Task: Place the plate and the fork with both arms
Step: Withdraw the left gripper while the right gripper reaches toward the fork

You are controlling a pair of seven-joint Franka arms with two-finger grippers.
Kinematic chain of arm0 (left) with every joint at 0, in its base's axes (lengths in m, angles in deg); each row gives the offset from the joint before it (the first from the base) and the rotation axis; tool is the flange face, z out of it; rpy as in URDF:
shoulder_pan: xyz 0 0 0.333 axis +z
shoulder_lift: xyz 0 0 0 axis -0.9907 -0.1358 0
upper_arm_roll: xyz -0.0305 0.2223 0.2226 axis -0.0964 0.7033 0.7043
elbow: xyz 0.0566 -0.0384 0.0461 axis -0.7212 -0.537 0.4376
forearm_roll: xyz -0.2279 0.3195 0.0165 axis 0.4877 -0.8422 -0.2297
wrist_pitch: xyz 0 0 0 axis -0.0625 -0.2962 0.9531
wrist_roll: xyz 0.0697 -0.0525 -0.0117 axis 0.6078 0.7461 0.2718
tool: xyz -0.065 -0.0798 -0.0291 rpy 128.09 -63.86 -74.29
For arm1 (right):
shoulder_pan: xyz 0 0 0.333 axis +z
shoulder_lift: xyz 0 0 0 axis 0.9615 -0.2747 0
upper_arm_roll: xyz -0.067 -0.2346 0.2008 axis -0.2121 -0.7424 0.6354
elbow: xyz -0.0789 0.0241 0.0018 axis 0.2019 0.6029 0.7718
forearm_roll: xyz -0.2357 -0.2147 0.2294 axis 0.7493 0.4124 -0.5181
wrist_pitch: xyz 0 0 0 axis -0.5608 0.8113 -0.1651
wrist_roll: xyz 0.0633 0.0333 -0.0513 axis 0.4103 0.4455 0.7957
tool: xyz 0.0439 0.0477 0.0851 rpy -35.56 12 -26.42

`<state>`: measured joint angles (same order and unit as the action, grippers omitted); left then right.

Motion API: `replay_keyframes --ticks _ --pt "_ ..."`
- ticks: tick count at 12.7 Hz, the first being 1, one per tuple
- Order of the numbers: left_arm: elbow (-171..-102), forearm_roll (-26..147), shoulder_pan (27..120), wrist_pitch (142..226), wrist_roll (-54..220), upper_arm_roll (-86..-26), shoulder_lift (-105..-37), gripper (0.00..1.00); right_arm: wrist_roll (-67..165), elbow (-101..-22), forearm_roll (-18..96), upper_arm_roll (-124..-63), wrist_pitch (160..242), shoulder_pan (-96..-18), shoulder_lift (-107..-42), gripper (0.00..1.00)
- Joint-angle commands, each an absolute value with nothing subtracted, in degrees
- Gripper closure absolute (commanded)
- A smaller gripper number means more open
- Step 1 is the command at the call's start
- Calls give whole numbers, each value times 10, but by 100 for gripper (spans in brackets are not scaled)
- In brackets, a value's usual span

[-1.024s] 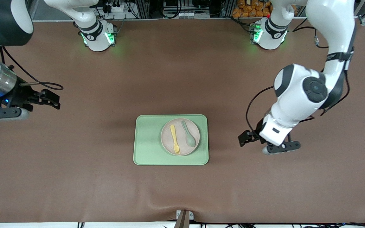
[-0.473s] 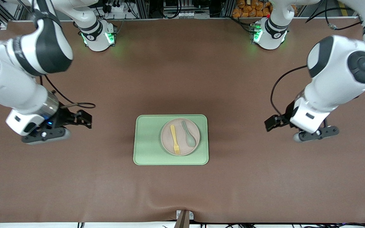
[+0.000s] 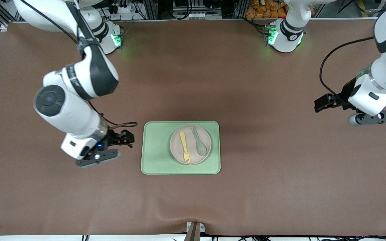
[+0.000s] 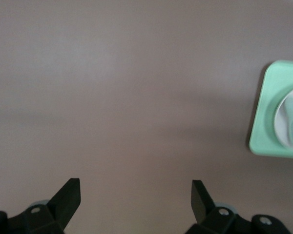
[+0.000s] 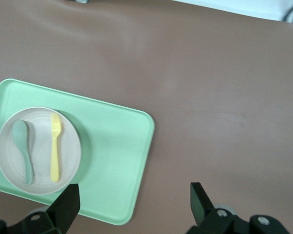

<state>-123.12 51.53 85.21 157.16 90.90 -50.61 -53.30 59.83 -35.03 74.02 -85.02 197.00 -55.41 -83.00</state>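
Bench first: a wide brown surface with one cluster of things near its middle. That cluster starts with the light-green tray, lying flat, and the plate sits on the tray, toward the left arm's end of it. On the plate lie the fork and a muted green spoon, side by side and apart, the fork on the side toward the right arm's end.

Judging from how things lie, nothing of the task is done yet. Plate and fork are both on the tray and neither is in a grip, so every step of picking up and placing looks to be left.

The right arm's claw hangs high over bare bench just beside the tray's edge at the right arm's end. Its fingers stand wide apart and hold nothing, as the right wrist view shows, with the tray, plate and fork ahead of the right claw. It is the better placed of the two to reach in.

The left arm's claw is over bare bench well apart from the tray, toward the left arm's end. The left wrist view shows the claw spread wide and empty, with only one end of the tray, part of the plate and the spoon in sight.
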Motion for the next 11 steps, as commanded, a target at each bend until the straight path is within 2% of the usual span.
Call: replay_keyframes --ticks 1,5,9,11 --pt "-1239 512 854 1554 892 -512 -513 0 624 -278 738 -855 1977 -531 -891 0" --pt "-1247 512 847 1526 869 -498 -476 0 637 -276 739 -856 2054 -500 -938 0" --pt "-1254 511 754 1508 837 -390 -454 0 666 -256 742 -860 2087 -453 -992 0" --pt "-1254 511 722 1493 826 -355 -447 0 667 -246 751 -862 2097 -436 -1014 5"
